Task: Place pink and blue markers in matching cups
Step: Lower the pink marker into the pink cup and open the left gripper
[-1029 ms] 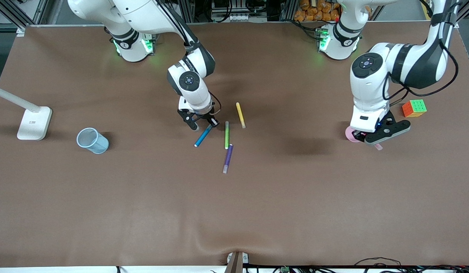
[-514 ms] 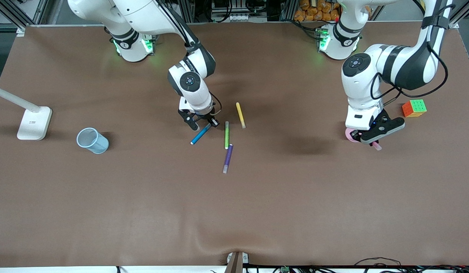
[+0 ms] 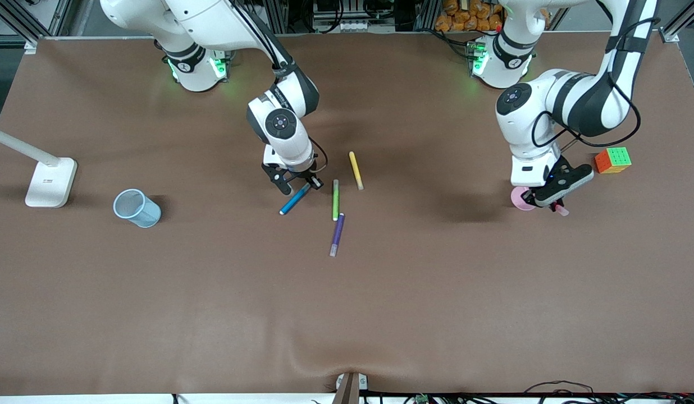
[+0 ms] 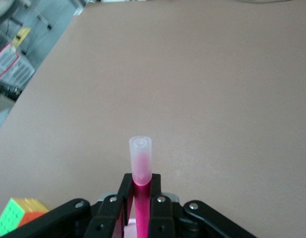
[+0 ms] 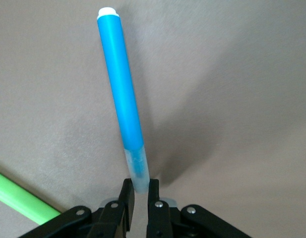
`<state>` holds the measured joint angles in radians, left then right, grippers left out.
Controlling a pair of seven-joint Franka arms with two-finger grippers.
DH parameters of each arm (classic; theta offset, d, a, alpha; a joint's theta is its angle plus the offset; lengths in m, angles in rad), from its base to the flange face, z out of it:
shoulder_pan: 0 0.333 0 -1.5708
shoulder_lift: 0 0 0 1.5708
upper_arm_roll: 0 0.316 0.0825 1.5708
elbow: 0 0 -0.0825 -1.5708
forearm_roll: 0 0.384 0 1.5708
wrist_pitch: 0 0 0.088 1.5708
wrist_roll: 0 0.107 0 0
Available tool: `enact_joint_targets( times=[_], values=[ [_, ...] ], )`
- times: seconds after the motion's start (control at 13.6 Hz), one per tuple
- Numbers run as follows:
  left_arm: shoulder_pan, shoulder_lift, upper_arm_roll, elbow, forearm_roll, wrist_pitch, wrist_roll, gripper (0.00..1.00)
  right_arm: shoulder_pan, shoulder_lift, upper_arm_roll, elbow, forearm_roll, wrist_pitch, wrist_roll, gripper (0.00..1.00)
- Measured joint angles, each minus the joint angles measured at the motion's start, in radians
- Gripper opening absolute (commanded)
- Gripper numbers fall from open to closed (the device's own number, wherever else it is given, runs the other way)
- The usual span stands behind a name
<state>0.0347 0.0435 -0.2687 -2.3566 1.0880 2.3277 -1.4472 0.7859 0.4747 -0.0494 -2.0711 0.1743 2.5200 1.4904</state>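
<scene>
Right gripper (image 3: 298, 187) now pinches the blue marker (image 3: 295, 200), its free end swung toward the blue cup (image 3: 136, 207). Left gripper (image 3: 551, 201) still clamps the pink marker (image 3: 560, 210), shifted over the pink cup (image 3: 520, 198).

Blue marker (image 3: 295, 200) gripped at cap, pink marker (image 4: 141, 168) clamped above pink cup (image 3: 519, 198), blue cup (image 3: 136, 208) upright

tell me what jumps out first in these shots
Each arm has a marker pinched: the right gripper holds the blue marker by its cap end beside the green pen, mid-table. The left gripper grips the pink marker over the pink cup, next to the puzzle cube.
</scene>
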Motion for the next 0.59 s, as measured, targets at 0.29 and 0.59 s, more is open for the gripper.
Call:
enact_joint_targets(
  times=[0.29, 0.59],
  values=[
    [0.005, -0.021, -0.001, -0.057, 0.012, 0.004, -0.086, 0.00, -0.005, -0.025, -0.051, 0.132, -0.003, -0.338, -0.013, 0.00],
    [0.005, -0.044, -0.002, -0.102, 0.012, 0.004, -0.132, 0.00, -0.062, -0.044, -0.065, 0.221, -0.004, -0.551, -0.110, 0.00]
  ],
)
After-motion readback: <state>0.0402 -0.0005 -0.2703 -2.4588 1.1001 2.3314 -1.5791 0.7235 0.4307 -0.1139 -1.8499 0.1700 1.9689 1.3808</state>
